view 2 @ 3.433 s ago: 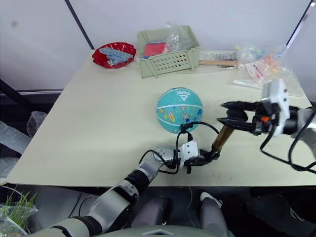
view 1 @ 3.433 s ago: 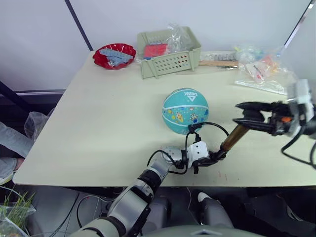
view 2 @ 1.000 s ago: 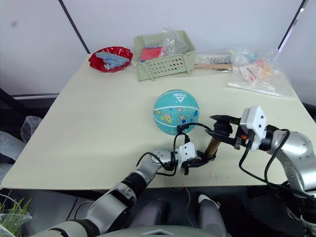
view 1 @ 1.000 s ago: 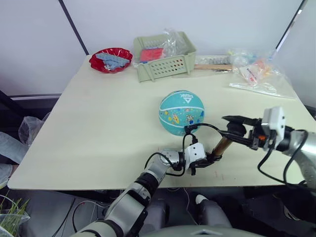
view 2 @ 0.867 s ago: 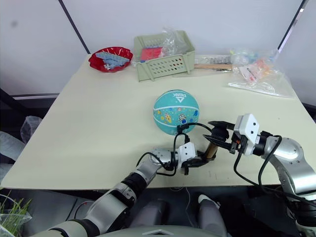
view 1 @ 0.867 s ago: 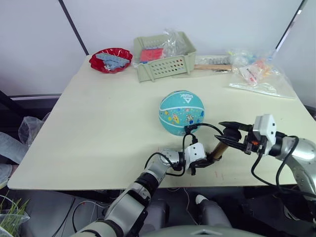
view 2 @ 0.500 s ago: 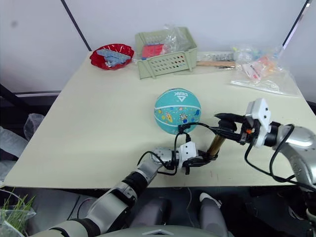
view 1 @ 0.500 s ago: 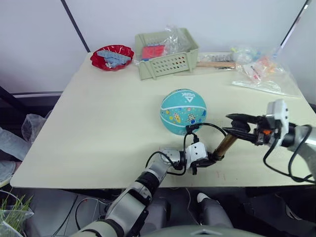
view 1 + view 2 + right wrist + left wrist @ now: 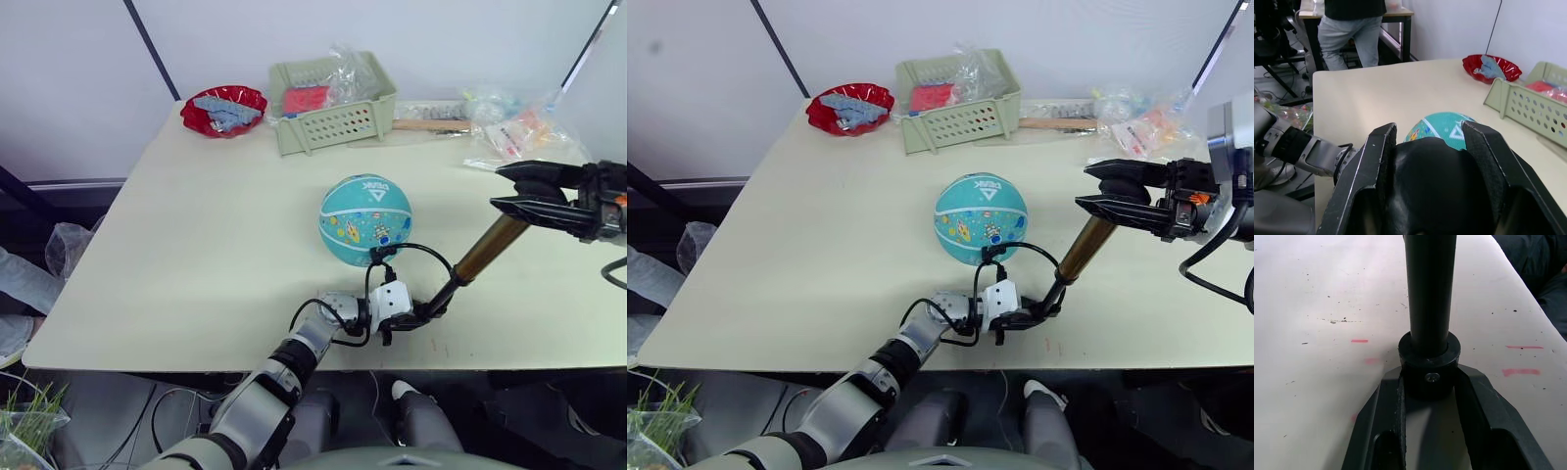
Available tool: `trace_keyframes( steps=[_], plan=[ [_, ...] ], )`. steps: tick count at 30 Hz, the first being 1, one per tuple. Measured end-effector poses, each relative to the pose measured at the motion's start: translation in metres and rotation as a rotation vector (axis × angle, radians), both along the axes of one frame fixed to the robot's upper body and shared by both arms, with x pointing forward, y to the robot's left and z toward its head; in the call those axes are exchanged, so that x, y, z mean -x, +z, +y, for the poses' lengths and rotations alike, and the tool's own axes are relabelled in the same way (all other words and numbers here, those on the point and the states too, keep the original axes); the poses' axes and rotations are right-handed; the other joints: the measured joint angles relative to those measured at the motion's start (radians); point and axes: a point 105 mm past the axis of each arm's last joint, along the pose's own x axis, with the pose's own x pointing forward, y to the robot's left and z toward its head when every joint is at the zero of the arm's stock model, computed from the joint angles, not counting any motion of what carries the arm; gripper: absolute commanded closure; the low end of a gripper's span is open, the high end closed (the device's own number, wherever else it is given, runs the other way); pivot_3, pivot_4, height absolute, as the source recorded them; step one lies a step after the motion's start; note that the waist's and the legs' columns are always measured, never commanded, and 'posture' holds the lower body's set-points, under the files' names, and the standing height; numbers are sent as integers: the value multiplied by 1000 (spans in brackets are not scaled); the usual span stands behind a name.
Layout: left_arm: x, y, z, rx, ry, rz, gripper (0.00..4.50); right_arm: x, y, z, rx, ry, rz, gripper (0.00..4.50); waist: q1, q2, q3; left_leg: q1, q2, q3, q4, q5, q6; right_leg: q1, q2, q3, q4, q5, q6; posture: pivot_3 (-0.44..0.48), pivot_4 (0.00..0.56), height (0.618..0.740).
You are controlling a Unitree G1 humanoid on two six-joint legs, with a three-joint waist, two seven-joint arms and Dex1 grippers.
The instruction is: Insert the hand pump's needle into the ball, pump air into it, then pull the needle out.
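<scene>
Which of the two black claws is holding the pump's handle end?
The right gripper, raised beside the ball, grips the hand pump's handle; the left gripper clamps its base at the table.

Brightness: bright, even room light across the table (image 9: 196, 245); no dim corners on its top.
Source: overhead, judging by the short shadows tucked under things.
Shadows: a soft, small one beneath the ball (image 9: 365, 219); faint ones under the basket (image 9: 333, 108).
Glare: sheen on the plastic bags (image 9: 519, 132) and on the red bowl (image 9: 225, 110).
Focus: the left wrist view is sharp on the pump's black end (image 9: 1429, 357); the right wrist view blurs the near black handle (image 9: 1440, 191), with the background clearer.
Distortion: table edges bow slightly toward the frame borders.
</scene>
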Motion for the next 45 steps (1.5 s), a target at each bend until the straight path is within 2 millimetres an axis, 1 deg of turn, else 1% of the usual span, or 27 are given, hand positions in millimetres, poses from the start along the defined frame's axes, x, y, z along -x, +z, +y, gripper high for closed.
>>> trace_keyframes(
  steps=[2,5,6,7,9,10,12,16,18,20,25,27,28,29,31,33,34,39,41,43,45],
  plan=[
    [1,-1,0,-3,-2,0,3451,3,-12,0,29,-2,-3,2828,0,-2,-2,0,0,0,0,0,0,0,0,0,0,0,1,0,150,740],
    [0,-3,2,-11,4,0,3451,0,-39,3,54,-11,7,2828,-2,-5,-6,2,0,0,0,0,0,1,0,0,0,-1,1,0,150,740],
    [0,-3,2,-13,6,1,3451,-1,-45,4,60,-14,4,2828,-3,-7,-7,3,0,1,0,0,0,2,0,1,0,-1,2,0,150,740],
    [0,-4,3,-17,9,3,3451,-3,-58,7,66,-21,5,2828,-3,-9,-9,4,1,0,0,0,0,3,1,0,0,-1,2,0,150,740],
    [0,-5,3,-19,11,4,3451,-4,-69,9,78,-29,-9,2828,-3,-10,-11,4,1,0,0,0,0,3,1,0,0,-1,2,0,150,740],
    [1,-6,4,-23,13,8,3451,-5,-83,14,75,-33,-14,2828,-3,-13,-14,5,2,0,0,0,0,4,2,0,0,-1,2,0,150,740],
    [0,-6,4,-23,15,7,3451,-6,-91,16,80,-37,-15,2828,-4,-12,-15,5,1,0,0,0,0,4,2,0,0,-1,2,0,150,740],
    [0,-7,5,-27,22,8,3451,-9,-117,22,67,-60,-21,2828,-6,-14,-18,6,2,0,0,0,0,5,2,0,0,-1,2,0,150,740],
    [0,-7,5,-27,22,8,3451,-11,-126,22,72,-80,-7,2828,-7,-13,-18,7,2,0,0,0,0,5,2,0,0,-1,2,0,150,740],
    [1,-7,5,-26,20,7,3451,-12,-129,23,66,-85,1,2828,-6,-13,-18,6,2,0,0,0,0,5,2,0,0,-1,1,0,150,740],
    [1,-7,4,-26,16,5,3451,-12,-125,23,70,-70,19,2828,-4,-12,-18,5,1,0,0,0,0,5,2,0,0,-1,1,0,150,740],
    [1,-5,2,-21,12,1,3451,-12,-120,20,72,-68,42,2828,-3,-9,-14,4,1,0,1,0,0,4,2,0,0,-1,1,0,150,740],
    [0,-3,1,-12,8,-3,3451,-13,-108,15,82,-62,56,2828,-3,-4,-10,2,0,0,1,0,0,3,1,0,0,-1,2,0,150,740],
    [0,-3,1,-10,6,-3,3451,-14,-102,14,79,-61,54,2828,-2,-3,-8,1,0,0,2,0,0,2,1,0,0,-1,1,0,150,740],
    [1,-1,0,-3,-1,-3,3451,-13,-74,10,60,-40,49,2828,0,0,-5,-1,0,-1,1,0,0,0,1,0,0,1,-2,0,150,740],
    [0,-1,0,-2,-5,-4,3451,-9,-50,7,43,-20,21,2828,1,0,-4,-1,0,-1,1,0,0,0,1,-1,0,2,-3,0,150,740],
    [1,0,0,-3,-7,-4,3451,-8,-41,5,38,-15,19,2828,1,0,-4,-2,0,-1,1,0,0,0,0,-1,0,2,-3,0,150,740],
    [0,0,0,-4,-5,-7,3451,-2,-11,-1,13,-14,2,2828,0,0,-2,-1,0,0,1,0,0,0,0,0,0,1,-2,0,150,740],
    [0,0,0,-5,-5,-8,3451,-1,-1,-1,7,-8,-8,2828,-1,0,-2,-1,0,0,1,0,0,0,0,0,0,0,0,0,150,740],
    [0,0,0,-5,-5,-8,3451,1,5,-2,1,-4,-18,2828,0,0,-2,-1,0,0,1,0,0,0,0,-1,0,0,0,0,150,740],
    [0,0,0,-6,-5,-8,3451,1,4,-2,-1,-7,-12,2828,0,0,-2,-1,0,0,1,0,0,0,0,0,0,0,-1,0,150,740]
  ],
)
